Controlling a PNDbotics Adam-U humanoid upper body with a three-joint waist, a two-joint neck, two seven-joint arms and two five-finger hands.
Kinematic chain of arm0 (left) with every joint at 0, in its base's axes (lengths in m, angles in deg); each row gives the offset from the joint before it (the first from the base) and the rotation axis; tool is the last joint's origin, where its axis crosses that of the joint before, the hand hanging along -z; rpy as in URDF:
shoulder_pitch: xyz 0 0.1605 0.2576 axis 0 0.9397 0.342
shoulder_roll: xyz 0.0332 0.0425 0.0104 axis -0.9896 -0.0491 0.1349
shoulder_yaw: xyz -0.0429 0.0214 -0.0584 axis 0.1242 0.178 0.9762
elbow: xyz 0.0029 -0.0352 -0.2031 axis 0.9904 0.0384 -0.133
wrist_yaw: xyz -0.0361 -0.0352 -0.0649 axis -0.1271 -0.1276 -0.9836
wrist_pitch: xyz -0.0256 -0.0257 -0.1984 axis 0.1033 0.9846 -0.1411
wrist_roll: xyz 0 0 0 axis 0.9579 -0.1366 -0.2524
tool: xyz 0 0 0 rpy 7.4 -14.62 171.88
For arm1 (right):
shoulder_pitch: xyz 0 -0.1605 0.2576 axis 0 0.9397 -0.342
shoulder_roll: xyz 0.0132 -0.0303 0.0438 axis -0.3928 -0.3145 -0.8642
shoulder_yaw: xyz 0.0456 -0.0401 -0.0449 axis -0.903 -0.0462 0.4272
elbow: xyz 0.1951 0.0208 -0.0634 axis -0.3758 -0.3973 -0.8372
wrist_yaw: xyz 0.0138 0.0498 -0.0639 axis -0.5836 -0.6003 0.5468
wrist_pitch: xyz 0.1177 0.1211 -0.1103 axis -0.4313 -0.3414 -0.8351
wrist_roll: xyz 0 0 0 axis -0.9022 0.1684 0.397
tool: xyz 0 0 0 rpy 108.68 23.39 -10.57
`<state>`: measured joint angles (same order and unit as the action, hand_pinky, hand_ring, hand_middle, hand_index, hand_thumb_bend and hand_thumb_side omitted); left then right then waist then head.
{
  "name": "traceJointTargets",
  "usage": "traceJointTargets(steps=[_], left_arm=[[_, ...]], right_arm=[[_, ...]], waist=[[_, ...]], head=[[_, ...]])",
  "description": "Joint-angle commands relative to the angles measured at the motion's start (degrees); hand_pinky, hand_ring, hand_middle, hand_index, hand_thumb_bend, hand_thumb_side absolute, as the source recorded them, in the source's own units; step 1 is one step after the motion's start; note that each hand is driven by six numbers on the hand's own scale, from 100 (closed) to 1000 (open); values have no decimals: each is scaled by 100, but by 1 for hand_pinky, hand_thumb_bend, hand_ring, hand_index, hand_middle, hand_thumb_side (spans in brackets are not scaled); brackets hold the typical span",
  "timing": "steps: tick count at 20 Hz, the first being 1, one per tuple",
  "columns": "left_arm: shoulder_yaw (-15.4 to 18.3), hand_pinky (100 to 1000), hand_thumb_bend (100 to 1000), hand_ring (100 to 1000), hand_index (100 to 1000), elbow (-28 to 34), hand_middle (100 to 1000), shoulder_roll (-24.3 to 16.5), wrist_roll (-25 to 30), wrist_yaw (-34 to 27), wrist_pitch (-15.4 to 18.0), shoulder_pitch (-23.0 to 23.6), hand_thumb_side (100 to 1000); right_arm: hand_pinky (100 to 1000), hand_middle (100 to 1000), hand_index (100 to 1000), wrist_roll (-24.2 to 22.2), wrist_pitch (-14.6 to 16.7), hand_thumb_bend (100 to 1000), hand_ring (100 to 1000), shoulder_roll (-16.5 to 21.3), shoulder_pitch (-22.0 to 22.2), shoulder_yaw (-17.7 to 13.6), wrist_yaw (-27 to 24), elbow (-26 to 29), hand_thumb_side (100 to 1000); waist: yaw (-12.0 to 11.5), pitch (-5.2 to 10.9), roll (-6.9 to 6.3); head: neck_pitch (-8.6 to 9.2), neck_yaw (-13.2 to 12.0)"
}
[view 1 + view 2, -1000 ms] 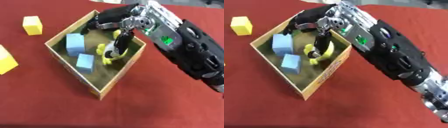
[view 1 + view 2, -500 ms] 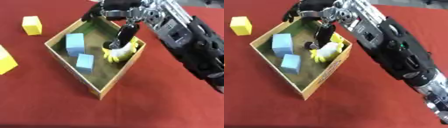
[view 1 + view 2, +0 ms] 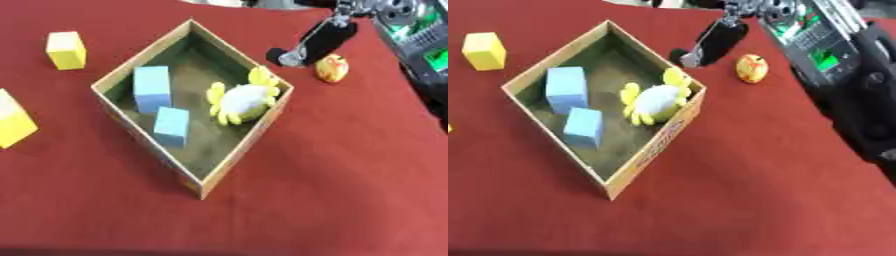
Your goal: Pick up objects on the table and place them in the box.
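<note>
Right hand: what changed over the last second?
The right hand let go of the white-and-yellow toy, which now lies in the box, and pulled back out past the far rim toward the small orange object. The two blue blocks stayed in the box; the yellow block stayed outside.

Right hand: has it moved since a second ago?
Yes. The right hand was down inside the box over the yellow toy; now it is out past the box's far right wall.
</note>
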<state>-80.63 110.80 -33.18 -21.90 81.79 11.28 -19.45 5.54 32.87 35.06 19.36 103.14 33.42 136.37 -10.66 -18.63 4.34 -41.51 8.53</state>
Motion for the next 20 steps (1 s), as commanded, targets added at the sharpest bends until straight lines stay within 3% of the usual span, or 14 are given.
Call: traceJointTargets(steps=[1, 8, 20], left_arm=[[61, 953, 187, 784, 844, 87, 765, -103, -29, 33, -3, -26, 764], [61, 954, 186, 785, 844, 87, 765, -90, -31, 33, -19, -33, 767], [56, 955, 183, 785, 844, 87, 766, -63, -12, 29, -17, -30, 769]], right_arm=[[931, 843, 950, 168, -91, 303, 966, 430, 160, -226, -48, -86, 100], [924, 823, 947, 527, -76, 282, 963, 646, 620, -425, -71, -497, 100], [919, 834, 951, 805, 94, 349, 965, 338, 342, -380, 598, -1872, 100]], waist=[[2, 127, 18], [18, 110, 6], [-8, 73, -25]], head=[[16, -46], [19, -75], [50, -61]])
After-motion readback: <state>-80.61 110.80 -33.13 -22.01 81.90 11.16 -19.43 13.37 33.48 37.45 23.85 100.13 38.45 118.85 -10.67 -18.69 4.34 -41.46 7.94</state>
